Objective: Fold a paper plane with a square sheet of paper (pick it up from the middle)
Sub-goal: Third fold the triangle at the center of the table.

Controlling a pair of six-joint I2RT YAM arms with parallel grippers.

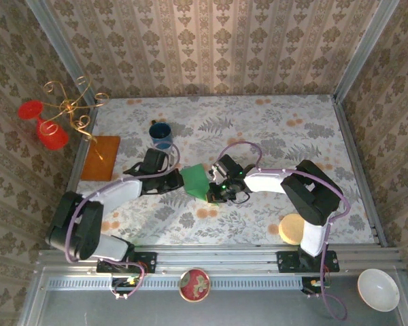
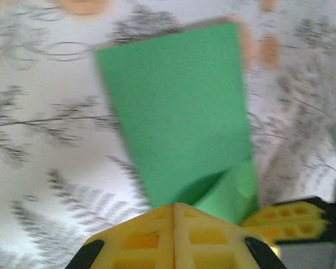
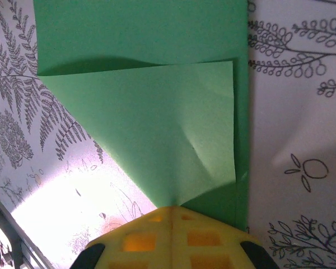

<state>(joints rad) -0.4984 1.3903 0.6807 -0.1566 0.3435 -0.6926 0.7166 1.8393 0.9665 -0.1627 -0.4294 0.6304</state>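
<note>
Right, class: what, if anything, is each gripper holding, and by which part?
The left gripper holds nothing; the right gripper holds the square sheet of paper by the tip of a folded-over corner.

Your square sheet of paper point(image 1: 194, 180) sits mid-table, with the left gripper point(image 2: 173, 207) at its left edge and the right gripper point(image 3: 171, 209) at its right edge. The mug point(image 1: 160, 134) is behind it, leftward, and another flat sheet point(image 1: 100, 157) lies further left.
</note>
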